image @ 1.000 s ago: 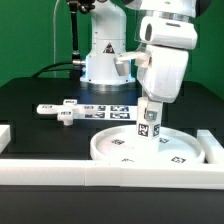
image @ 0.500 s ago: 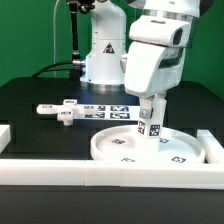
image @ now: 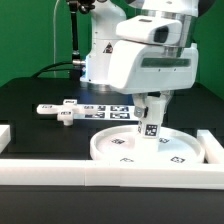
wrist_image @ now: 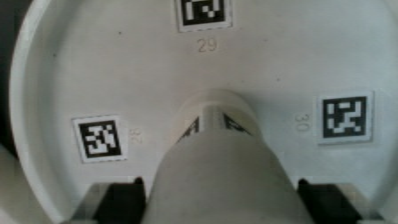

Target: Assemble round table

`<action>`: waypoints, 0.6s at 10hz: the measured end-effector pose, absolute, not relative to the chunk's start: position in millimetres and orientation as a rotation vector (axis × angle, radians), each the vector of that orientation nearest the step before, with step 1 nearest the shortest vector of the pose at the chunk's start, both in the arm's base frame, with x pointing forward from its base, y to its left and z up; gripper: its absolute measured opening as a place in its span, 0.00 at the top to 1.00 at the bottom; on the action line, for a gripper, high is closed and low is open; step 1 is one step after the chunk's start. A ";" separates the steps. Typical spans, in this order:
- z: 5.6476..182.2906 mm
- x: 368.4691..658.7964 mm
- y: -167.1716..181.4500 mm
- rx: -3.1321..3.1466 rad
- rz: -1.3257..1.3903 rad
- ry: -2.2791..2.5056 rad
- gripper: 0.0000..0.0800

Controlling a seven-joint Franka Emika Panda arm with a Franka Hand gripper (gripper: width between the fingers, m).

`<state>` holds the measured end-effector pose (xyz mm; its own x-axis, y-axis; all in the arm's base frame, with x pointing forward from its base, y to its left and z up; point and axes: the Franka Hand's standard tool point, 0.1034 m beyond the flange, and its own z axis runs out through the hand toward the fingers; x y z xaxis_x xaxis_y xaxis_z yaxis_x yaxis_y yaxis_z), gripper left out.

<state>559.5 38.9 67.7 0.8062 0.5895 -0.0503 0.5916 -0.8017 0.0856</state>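
Large rimmed round disc (image: 102,149), white, lying flat, tags up, near the tabletop's front edge, exterior view's right, short thick cylinder (image: 150,123), white, tagged, upright over disc centre, contact unclear, flat cross-shaped piece (image: 62,110), white, mid-table toward exterior view's left edge.

The Panda arm (image: 150,55) rises from its white base (image: 102,60) at the far side of the scene and reaches over toward the near side, so its last links loom large in the exterior view. The wrist (image: 160,78) is bent so that the hand points straight down. The gripper (image: 150,112) hangs low, a little toward the exterior view's right of centre. In the wrist view its two dark fingers (wrist_image: 121,200) stand one on each side of the short thick cylinder (image: 150,128) and press against its upper end — the jaws are closed on it, and it is held upright.
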 end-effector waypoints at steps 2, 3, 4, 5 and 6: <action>66.9 555.4 39.5 3.023 -0.068 0.624 0.49; 67.2 554.3 40.6 3.071 -0.098 0.474 0.49; 67.3 554.1 40.8 3.098 -0.099 0.324 0.49; 67.0 554.5 41.3 3.103 -0.082 0.225 0.49; 67.0 554.7 41.4 3.109 -0.081 0.135 0.49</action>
<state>554.7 41.4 67.0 0.9949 0.0860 -0.0531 0.0875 -0.9958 0.0264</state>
